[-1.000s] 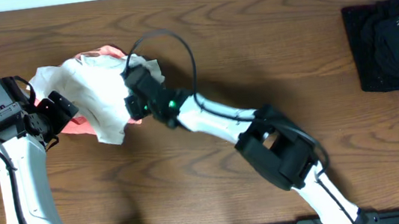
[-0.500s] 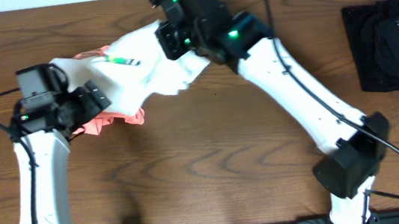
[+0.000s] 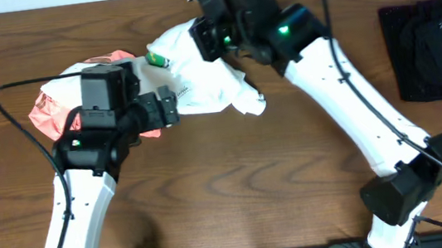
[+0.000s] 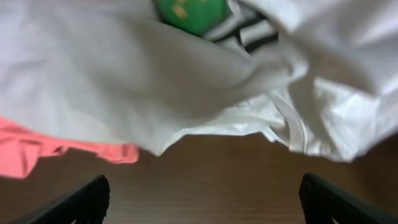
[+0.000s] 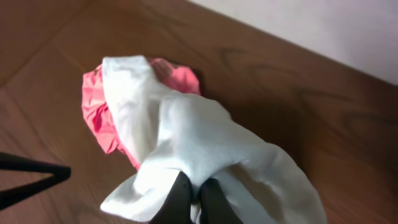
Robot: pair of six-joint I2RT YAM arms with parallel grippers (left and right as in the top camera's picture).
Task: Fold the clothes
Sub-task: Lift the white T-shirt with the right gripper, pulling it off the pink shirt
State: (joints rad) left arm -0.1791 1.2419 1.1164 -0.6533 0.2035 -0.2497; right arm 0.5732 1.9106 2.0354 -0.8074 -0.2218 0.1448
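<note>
The white T-shirt (image 3: 199, 80) hangs bunched above the table's back middle part, and my right gripper (image 3: 211, 48) is shut on a fold of it. In the right wrist view the black fingers (image 5: 181, 198) pinch the white T-shirt (image 5: 205, 143) between them. The coral-pink shirt (image 3: 46, 109) lies crumpled under and left of it, and also shows as the pink shirt (image 5: 96, 106). My left gripper (image 3: 171, 106) stands open just below the white cloth's near edge. Its fingers (image 4: 87, 198) hold only bare wood between them, with the white T-shirt (image 4: 124, 81) and pink shirt (image 4: 37, 152) ahead.
A black folded garment (image 3: 433, 41) lies at the table's far right. The wooden table (image 3: 236, 181) shows bare wood in front of the clothes. The table's back edge meets a pale wall (image 5: 323, 31) behind the clothes.
My right arm has swung up toward the back, lifting the white T-shirt and drawing it right. My left arm has moved right, from beside the pink shirt to under the white cloth's edge.
</note>
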